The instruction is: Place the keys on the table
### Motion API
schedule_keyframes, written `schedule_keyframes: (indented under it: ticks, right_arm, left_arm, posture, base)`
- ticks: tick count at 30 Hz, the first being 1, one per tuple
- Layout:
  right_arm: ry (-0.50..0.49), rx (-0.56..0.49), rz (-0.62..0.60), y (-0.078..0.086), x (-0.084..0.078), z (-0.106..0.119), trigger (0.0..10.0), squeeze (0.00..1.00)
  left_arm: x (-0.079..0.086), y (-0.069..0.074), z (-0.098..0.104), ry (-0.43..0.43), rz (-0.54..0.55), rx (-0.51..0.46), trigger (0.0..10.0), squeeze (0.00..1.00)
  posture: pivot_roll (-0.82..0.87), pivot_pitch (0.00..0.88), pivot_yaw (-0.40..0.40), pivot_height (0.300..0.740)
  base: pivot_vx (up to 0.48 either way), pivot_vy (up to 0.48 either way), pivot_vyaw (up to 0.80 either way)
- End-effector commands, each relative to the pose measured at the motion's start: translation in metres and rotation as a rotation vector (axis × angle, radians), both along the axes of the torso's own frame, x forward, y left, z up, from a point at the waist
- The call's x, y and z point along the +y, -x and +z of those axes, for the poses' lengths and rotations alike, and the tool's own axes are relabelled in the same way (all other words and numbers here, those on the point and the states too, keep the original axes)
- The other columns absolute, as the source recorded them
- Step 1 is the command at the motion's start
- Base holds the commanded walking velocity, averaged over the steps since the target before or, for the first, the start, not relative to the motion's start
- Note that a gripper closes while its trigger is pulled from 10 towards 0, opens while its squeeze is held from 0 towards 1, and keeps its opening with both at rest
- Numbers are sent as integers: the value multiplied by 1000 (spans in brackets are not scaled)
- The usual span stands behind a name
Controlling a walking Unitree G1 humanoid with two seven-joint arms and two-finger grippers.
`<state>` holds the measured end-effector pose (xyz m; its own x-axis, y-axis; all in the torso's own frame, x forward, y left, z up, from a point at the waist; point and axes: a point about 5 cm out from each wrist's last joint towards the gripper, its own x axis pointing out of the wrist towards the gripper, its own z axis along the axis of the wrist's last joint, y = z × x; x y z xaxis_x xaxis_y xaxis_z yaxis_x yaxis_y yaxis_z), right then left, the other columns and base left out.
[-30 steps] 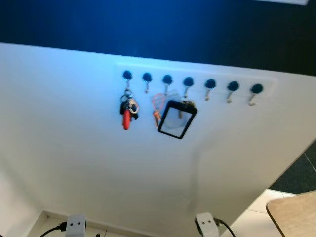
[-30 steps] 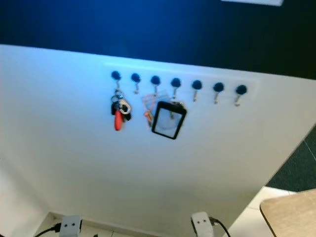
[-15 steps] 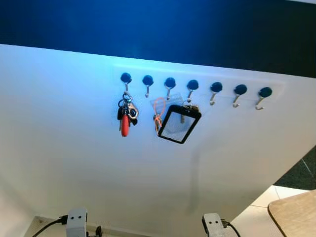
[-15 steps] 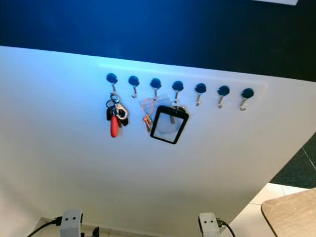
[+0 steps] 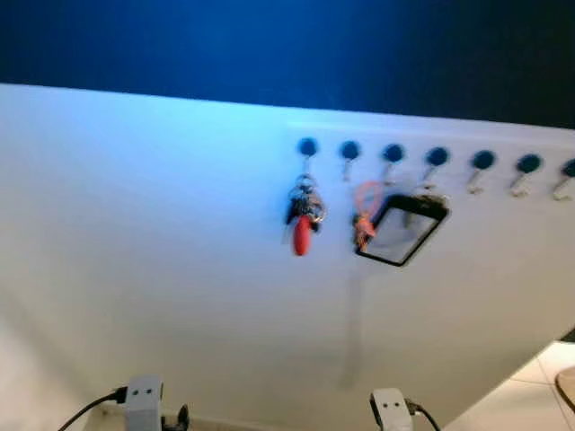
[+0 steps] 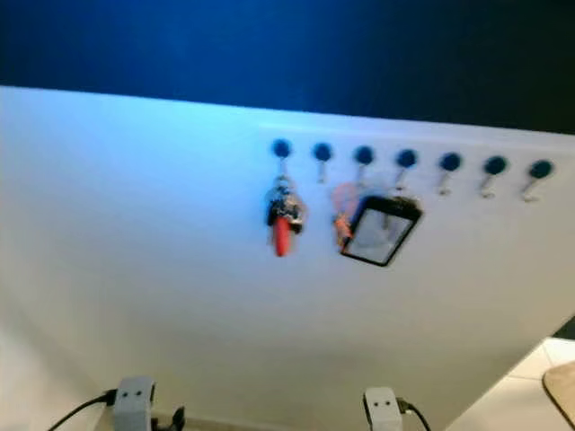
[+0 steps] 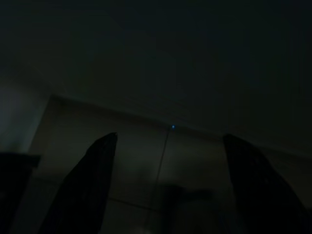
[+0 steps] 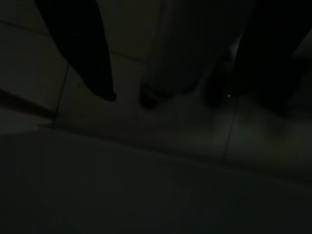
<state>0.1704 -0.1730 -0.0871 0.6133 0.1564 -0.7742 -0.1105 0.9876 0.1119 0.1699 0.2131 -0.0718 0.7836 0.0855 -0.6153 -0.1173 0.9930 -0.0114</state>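
Our keys (image 5: 303,214), a bunch with a red fob, hang long axis vertical from the leftmost hook (image 5: 307,148) on the white wall panel (image 5: 162,233), left of a black-framed badge holder (image 5: 400,232). Our left gripper (image 7: 165,185) and right gripper (image 8: 165,73) hang low over the floor with fingers spread wide and empty. The keys lie well above both; we judge neither arm clearly nearer.

Red-tagged keys (image 5: 302,215) hang from the leftmost hook (image 5: 307,148).
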Motion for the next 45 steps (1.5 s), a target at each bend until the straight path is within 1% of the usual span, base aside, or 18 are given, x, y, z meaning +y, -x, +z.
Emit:
schedule_keyframes:
  ticks: [1, 6, 9, 15, 18, 20, 27, 32, 37, 45]
  right_arm:
    - [-11, 19, -14, 6, 2, -3, 10000, 0]
    - [-15, 20, -17, 7, 3, -3, 10000, 0]
    - [-18, 22, -20, 8, 3, -4, 10000, 0]
    - [-20, 24, -25, 9, 3, -4, 10000, 0]
    - [-22, 23, -26, 9, 3, -4, 10000, 0]
    - [-24, 22, -28, 9, 4, -4, 10000, 0]
    - [-32, 23, -35, 10, 4, -4, 10000, 0]
    - [-33, 26, -56, 11, 3, -5, 10000, 0]
    - [-34, 30, -78, 11, 1, -5, 10000, 0]
    - [-32, 32, -83, 11, -1, -5, 10000, 0]
  left_arm:
    - [-2, -1, 2, -6, -33, -19, 10000, 0]
    - [-4, -2, 3, -12, -66, -34, 10000, 0]
    - [-7, -3, 4, -8, -86, -40, 10000, 0]
    - [-9, -2, 4, -7, -92, -46, 10000, 0]
    - [-10, -1, 4, 8, -75, -50, 10000, 0]
    - [-10, -2, 5, -26, -111, -57, 10000, 0]
    - [-10, -3, 6, -53, -127, -63, 10000, 0]
    - [-10, -2, 5, -28, -116, -45, 10000, 0]
    - [-10, -2, 4, -26, -114, -44, 10000, 0]
    - [-11, -3, 3, -21, -112, -32, 10000, 0]
  posture:
    - [68, 26, -46, 740]
    - [72, 30, -47, 740]
    - [73, 31, -48, 740]
    - [72, 31, -47, 740]
    - [72, 32, -46, 740]
    - [73, 32, -45, 740]
    - [72, 30, -44, 740]
    - [69, 28, -43, 740]
    - [68, 28, -43, 740]
    - [63, 28, -43, 740]
  base:
    - [0, 0, 0]
    - [0, 0, 0]
    - [0, -435, 0]
    - [0, -477, 0]
    - [0, 0, 0]
    - [0, 0, 0]
    - [0, 0, 0]
    - [0, 0, 0]
    - [0, 0, 0]
    - [-330, 0, 0]
